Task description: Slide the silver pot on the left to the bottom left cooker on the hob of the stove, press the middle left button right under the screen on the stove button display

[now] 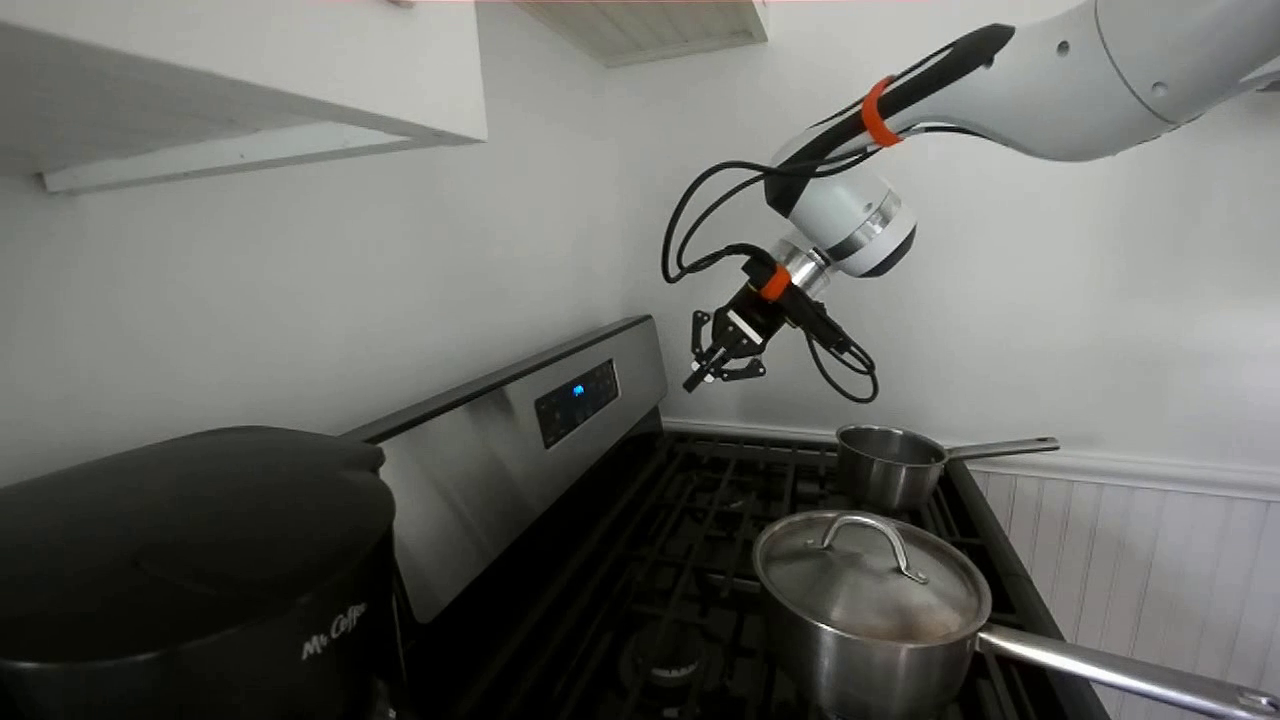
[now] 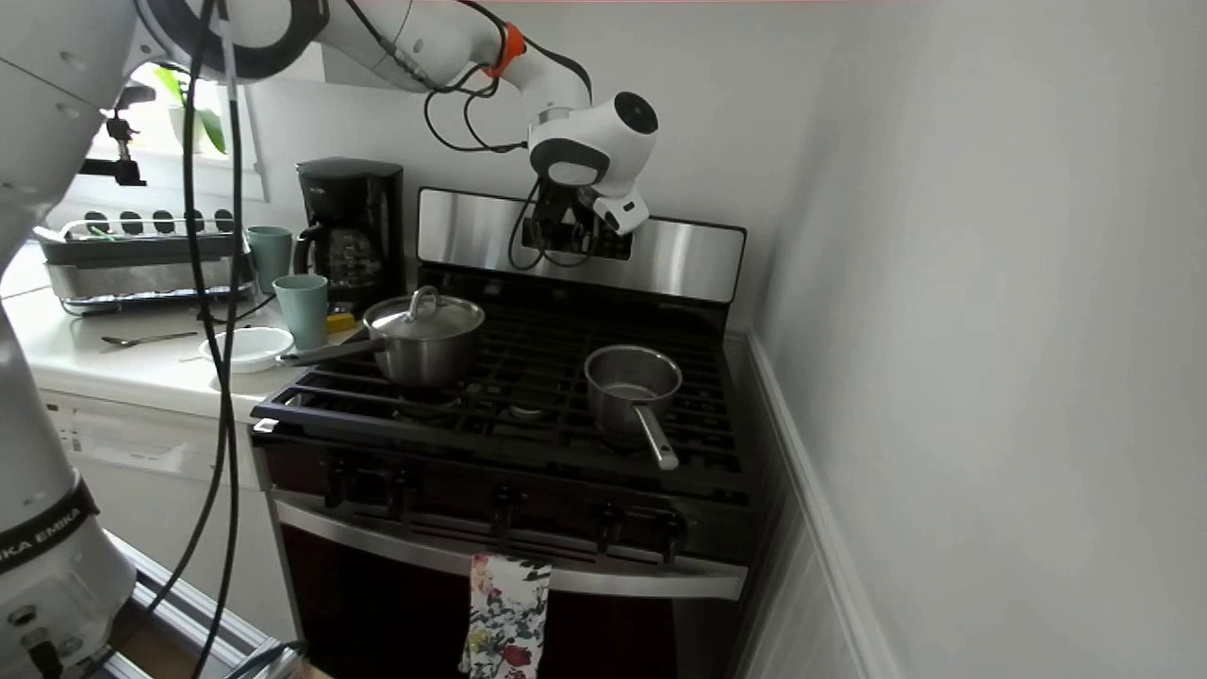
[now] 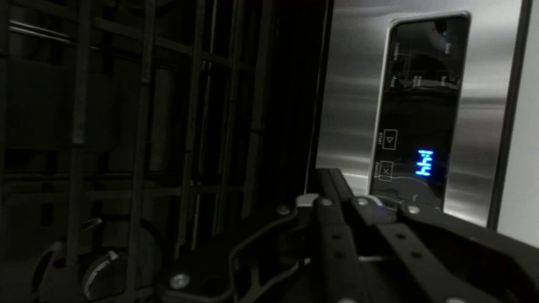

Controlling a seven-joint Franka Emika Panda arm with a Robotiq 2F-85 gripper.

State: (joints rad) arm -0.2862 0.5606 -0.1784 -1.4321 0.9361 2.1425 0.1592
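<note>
Stainless-steel lidded pot (image 2: 426,353): one. Stainless-steel open pot (image 2: 613,405): one. Both rest on one black-grated gas stove (image 2: 377,427). Blue-lit black control panel (image 3: 421,113): one. Black two-fingered gripper (image 3: 334,183): one, clenched, fingers together. In an exterior view, the lidded pot (image 1: 870,640) sits well apart from the gripper, at its five o'clock; in the wrist view, the panel lies at its two o'clock.

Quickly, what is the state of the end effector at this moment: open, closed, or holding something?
End effector: closed, holding nothing that can be seen.
</note>
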